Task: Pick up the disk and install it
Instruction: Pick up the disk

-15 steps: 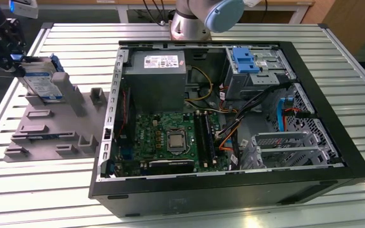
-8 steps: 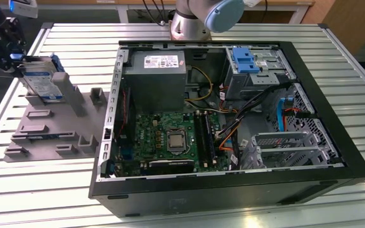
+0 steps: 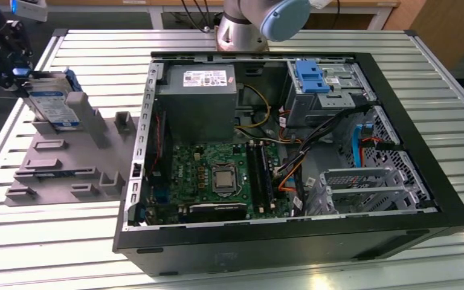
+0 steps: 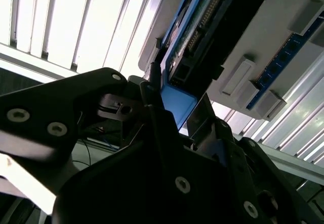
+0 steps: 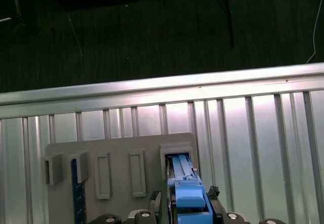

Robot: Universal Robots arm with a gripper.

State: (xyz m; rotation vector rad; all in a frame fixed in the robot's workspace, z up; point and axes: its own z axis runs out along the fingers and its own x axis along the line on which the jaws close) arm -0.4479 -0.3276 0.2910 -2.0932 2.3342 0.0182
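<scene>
Silver-grey metal disk [image 3: 53, 103] with blue plastic rails stands upright in the grey plastic holder [image 3: 63, 163], at nine o'clock from the open black computer case [image 3: 296, 241]. The black gripper [image 5: 186, 199] seems clamped on the disk's rails.

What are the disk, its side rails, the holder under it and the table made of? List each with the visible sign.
Disk: looks like silver-grey metal with a dull sheen, under a paper-like white-and-blue label.
Side rails: probably plastic; blue, matt, moulded shapes.
Holder: apparently grey plastic; matt, with blocky moulded posts and slots.
Table: likely aluminium; bright ribbed slats that glare under the light.
</scene>
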